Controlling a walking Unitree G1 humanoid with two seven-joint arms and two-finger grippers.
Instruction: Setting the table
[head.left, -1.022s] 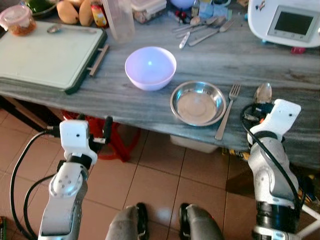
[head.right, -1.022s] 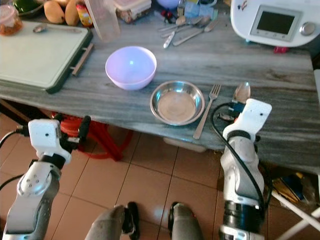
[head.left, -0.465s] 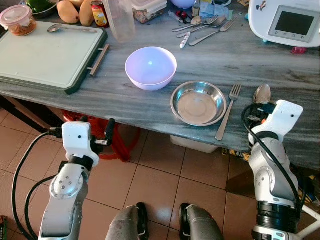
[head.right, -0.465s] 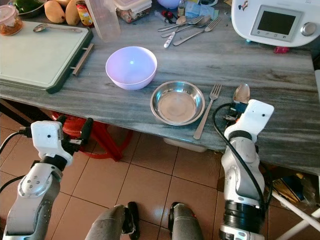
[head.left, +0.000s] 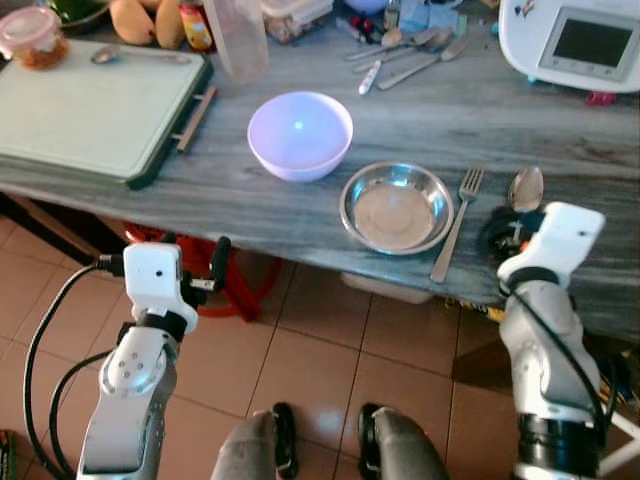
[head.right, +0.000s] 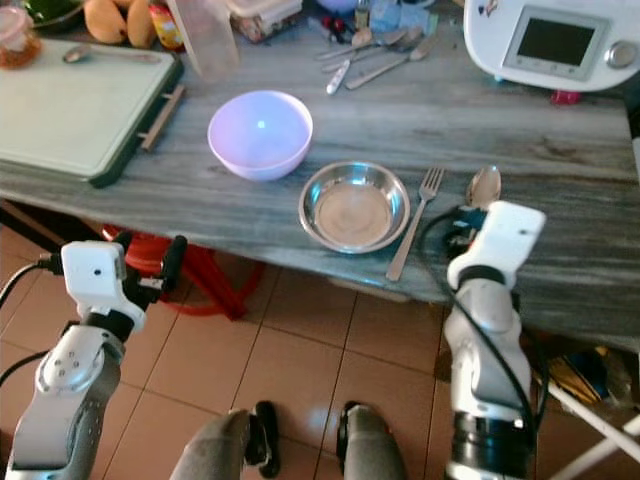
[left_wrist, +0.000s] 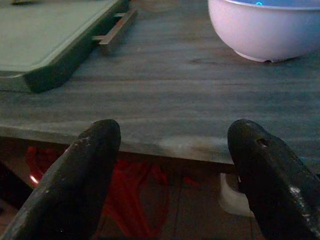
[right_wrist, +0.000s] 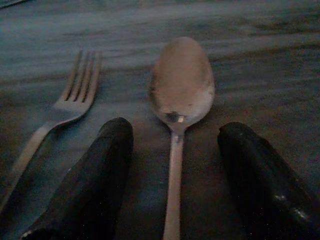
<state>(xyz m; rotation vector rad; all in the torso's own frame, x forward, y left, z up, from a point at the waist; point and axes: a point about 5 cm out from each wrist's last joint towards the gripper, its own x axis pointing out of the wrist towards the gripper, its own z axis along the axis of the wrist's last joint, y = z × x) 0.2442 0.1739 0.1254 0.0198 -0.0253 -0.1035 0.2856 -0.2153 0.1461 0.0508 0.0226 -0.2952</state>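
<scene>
Head views: steel dish (head.left: 396, 206) near worktop (head.left: 300, 215) edge, fork (head.left: 457, 222) right of it, spoon (head.left: 525, 188) further right; place setting forming.
Right wrist: right gripper (right_wrist: 172, 172) fingers open, straddling spoon handle.
Left wrist: left gripper (left_wrist: 172, 165) fingers open, empty, idle below edge.

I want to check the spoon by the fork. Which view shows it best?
The right wrist view: the spoon lies large between the open right claw's fingers, beside the fork. Both eye views show just its bowl, small, past the right wrist.

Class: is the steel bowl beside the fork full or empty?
Empty. The steel bowl sits upright on the table left of the fork, its bare metal bottom showing.
</scene>
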